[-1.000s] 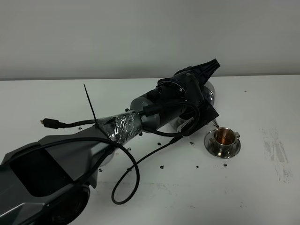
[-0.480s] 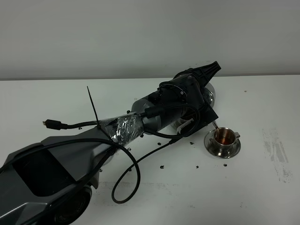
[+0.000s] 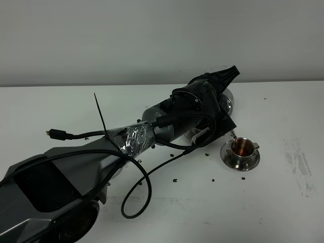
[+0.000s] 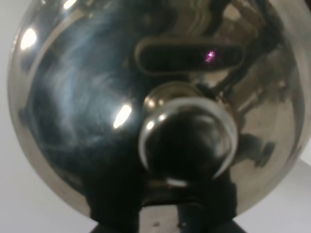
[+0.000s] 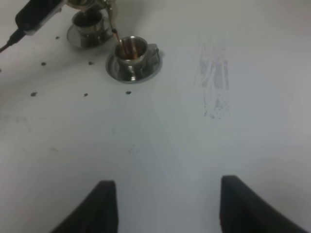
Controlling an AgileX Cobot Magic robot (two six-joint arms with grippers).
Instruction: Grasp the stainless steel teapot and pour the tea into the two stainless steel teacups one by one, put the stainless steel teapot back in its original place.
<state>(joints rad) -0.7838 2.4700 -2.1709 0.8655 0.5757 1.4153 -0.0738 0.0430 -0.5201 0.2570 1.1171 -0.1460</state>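
Left gripper (image 3: 223,77) clamped on teapot (image 4: 97,97); tilt rose slightly, now steady; stream entering teacup (image 3: 243,148) at teapot's 5 o'clock; pour ongoing; right gripper (image 5: 165,194) wide, idle.

Place: a robot test bench, I'd say.
Signs: bare white tabletop (image 3: 283,202), plain grey wall (image 3: 152,40), loose black cable (image 3: 148,182) trailing off my arm.

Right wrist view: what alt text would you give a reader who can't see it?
A thin teapot spout pours brown tea into a small steel teacup on its saucer, with a second teacup close beside it. Nearer the camera, the right tool hangs open over the white table.
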